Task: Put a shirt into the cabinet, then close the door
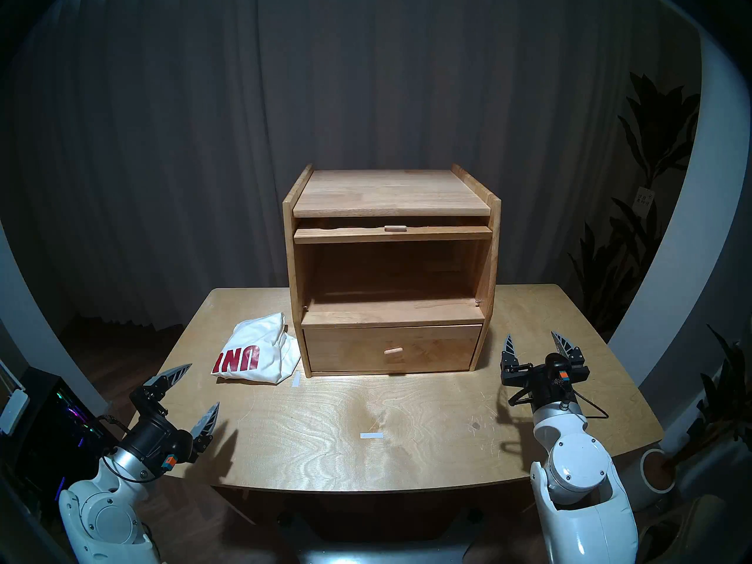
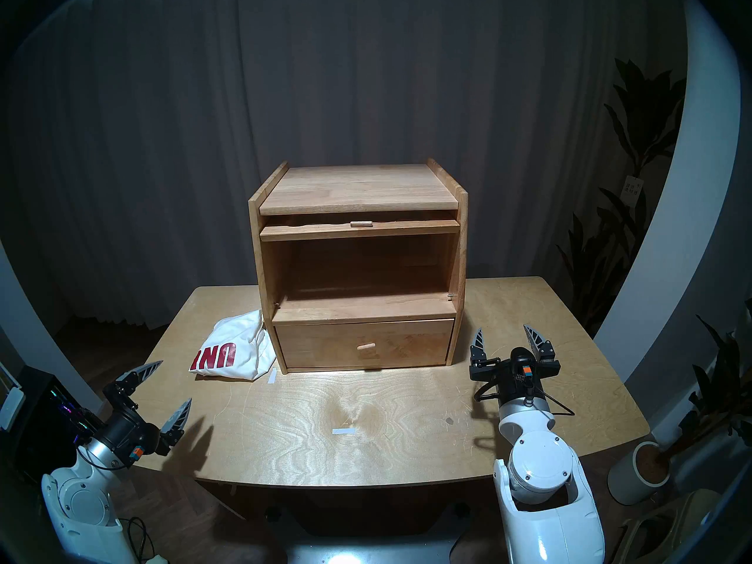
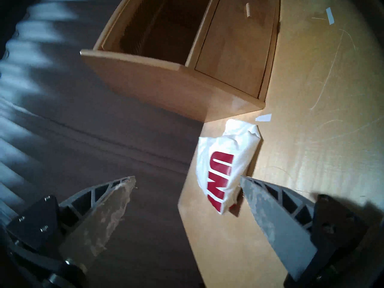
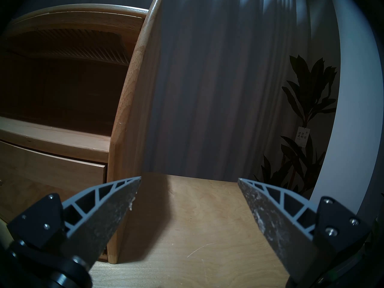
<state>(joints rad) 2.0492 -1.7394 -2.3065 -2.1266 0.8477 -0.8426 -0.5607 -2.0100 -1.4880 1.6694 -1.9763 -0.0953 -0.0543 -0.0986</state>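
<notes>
The step in hand looks like the reach for the shirt (image 1: 257, 353): it lies crumpled on the bench (image 1: 407, 420), ahead of the left gripper (image 1: 198, 392) and touching the cabinet (image 1: 390, 266) at its lower left corner. The left fingers (image 3: 276, 214) are spread wide and empty; those of the right gripper (image 1: 536, 344) are likewise released, with the cabinet's right side ahead of them.

To do it well, I would bring the 2 left fingers down over a raised fold (not the flat printed area), pinching several layers so the soft white fabric lifts as 1 bundle.

The shirt is limp cloth with dark-red block letters. The cabinet is smooth light-brown wood, boxy, with raised side rails; its door (image 1: 392, 232) is tucked up flat under the top, a peg knob (image 1: 394, 228) at its front edge, and the upper compartment stands empty.
</notes>
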